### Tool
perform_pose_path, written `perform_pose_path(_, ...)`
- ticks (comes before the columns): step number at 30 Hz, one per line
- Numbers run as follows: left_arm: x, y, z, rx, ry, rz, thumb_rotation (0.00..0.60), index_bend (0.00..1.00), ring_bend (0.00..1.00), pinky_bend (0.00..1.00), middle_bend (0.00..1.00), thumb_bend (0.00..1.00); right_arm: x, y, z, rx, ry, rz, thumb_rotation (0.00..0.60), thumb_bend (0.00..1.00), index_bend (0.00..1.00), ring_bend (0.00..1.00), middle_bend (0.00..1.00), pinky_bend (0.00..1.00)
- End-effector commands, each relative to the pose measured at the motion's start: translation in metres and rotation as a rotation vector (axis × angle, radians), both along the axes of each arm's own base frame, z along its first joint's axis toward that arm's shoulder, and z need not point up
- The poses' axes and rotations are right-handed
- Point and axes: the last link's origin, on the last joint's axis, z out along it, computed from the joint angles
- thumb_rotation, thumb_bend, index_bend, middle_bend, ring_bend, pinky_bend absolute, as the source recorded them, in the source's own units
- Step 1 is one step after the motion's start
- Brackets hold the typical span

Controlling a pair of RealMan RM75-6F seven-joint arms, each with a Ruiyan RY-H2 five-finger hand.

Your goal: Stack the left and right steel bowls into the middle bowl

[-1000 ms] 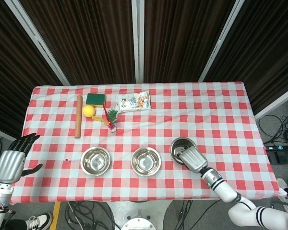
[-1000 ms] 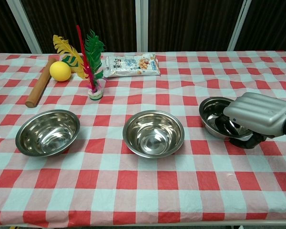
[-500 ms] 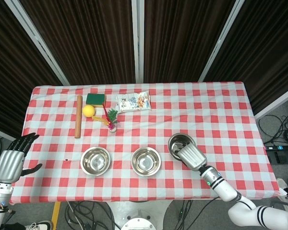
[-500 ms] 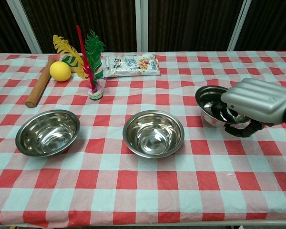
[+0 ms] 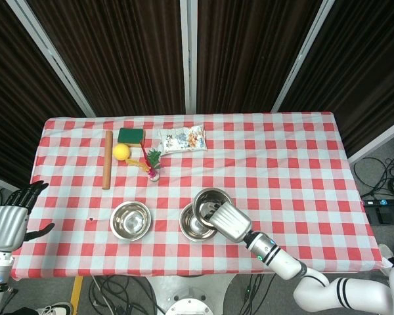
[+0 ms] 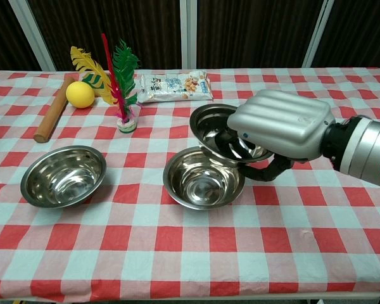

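Dark ribbed wall panels [image 5: 125,52], white frame strips [image 5: 189,56]; grey floor [image 5: 381,167] with cables [image 5: 386,180].

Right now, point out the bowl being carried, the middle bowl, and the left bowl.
carried bowl [image 6: 210,123], chest view, on its exposed inner wall left of the right hand [image 6: 278,123].
middle bowl [image 6: 193,180], chest view, on its inner wall.
left bowl [image 6: 62,176], chest view, on its inner base.

Three round steel bowls, left [image 6: 63,175], middle [image 6: 199,180], raised right one [image 6: 218,130]: polished metal, mirror-glossy, smooth. Right hand [image 6: 280,125]: silver shell, satin sheen, smooth, dark parts beneath. Red-and-white checked tablecloth [image 6: 177,253]: matt cloth, slightly creased. Long rolling pin [image 6: 52,118]: matt wood. Snack packet [image 6: 175,86]: shiny plastic film. Yellow ball [image 6: 80,94]: matt.
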Motion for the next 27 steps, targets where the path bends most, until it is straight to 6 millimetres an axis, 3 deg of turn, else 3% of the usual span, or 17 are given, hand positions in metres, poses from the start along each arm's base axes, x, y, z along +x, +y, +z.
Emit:
perform_pose_path(1,-0.001,0.000,0.001,0.004,-0.001,0.002,0.600,0.20,0.18,0.23,0.23,0.08,0.001,0.001,-0.006,0.025,0.009,-0.003,0.600,0.40,0.73,0.52,0.60,0.60)
perform_pose_path(4,-0.002,0.000,0.002,0.009,-0.005,0.004,0.600,0.20,0.18,0.23,0.23,0.08,0.001,0.002,-0.009,0.065,0.030,0.004,0.600,0.22,0.64,0.46,0.54,0.52)
perform_pose_path(5,-0.002,0.000,0.002,0.009,-0.005,0.005,0.600,0.20,0.18,0.23,0.23,0.08,0.001,0.001,-0.009,0.078,0.043,0.007,0.600,0.11,0.54,0.38,0.48,0.43)
perform_pose_path(7,-0.003,0.000,0.003,0.009,-0.005,0.006,0.600,0.20,0.18,0.23,0.23,0.08,0.001,-0.001,-0.007,0.101,0.065,0.006,0.600,0.02,0.37,0.22,0.38,0.27)
perform_pose_path(9,-0.003,0.000,0.003,0.009,-0.006,0.007,0.600,0.20,0.18,0.23,0.23,0.08,0.003,-0.003,-0.003,0.107,0.063,0.002,0.600,0.00,0.20,0.07,0.25,0.13)
perform_pose_path(11,-0.004,0.000,0.003,0.010,-0.005,0.006,0.600,0.20,0.18,0.23,0.23,0.08,0.005,-0.004,0.001,0.100,0.052,0.002,0.600,0.00,0.10,0.01,0.18,0.06)
perform_pose_path(16,-0.003,0.000,0.002,0.004,-0.002,-0.001,0.600,0.20,0.18,0.23,0.23,0.08,0.010,-0.007,0.029,0.028,0.017,0.021,0.600,0.00,0.06,0.00,0.16,0.03)
perform_pose_path(27,0.008,-0.006,-0.008,-0.075,0.046,-0.024,0.600,0.21,0.20,0.28,0.25,0.08,-0.013,0.002,0.133,-0.246,-0.093,-0.067,0.600,0.00,0.05,0.00,0.16,0.01)
